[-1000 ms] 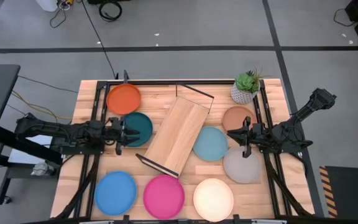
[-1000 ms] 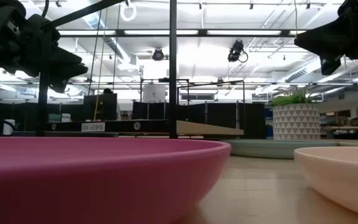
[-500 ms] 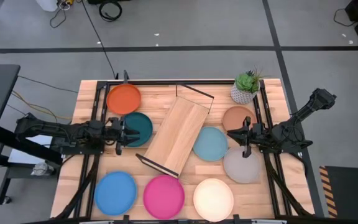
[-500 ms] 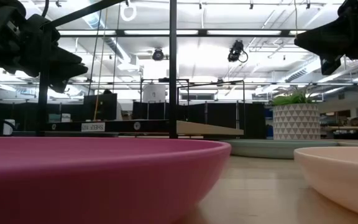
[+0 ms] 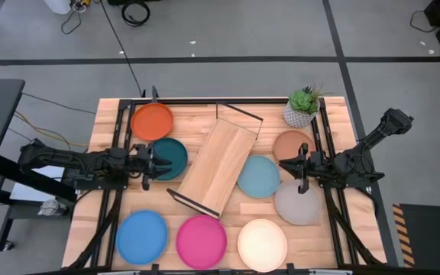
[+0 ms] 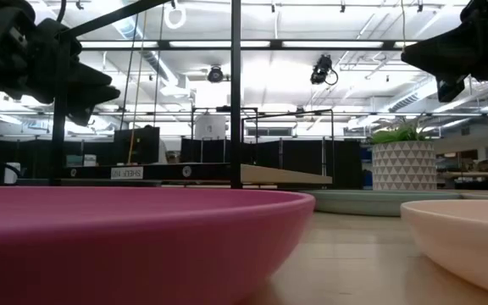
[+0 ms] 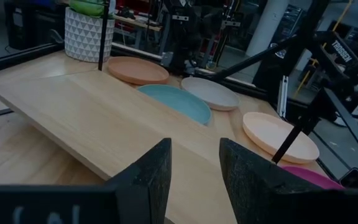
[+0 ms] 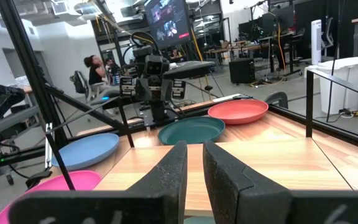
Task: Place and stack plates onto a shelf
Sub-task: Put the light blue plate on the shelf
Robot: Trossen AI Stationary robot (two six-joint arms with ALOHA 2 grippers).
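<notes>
Currently shelf (image 5: 218, 166) lies diagonal at table centre, bare. 8 plates ring it on tabletop: orange plate (image 5: 152, 121) and teal plate (image 5: 168, 158) on left, terracotta plate (image 5: 292, 144), light blue plate (image 5: 258, 176), grey plate (image 5: 297, 202) on right, bright blue plate (image 5: 142, 236), magenta plate (image 5: 201, 241), cream plate (image 5: 262, 244) along near edge. Left gripper (image 5: 151, 163) over teal plate's edge, fingers slightly parted, empty. Right gripper (image 5: 302, 171) between terracotta and grey plates, narrow gap, empty.
</notes>
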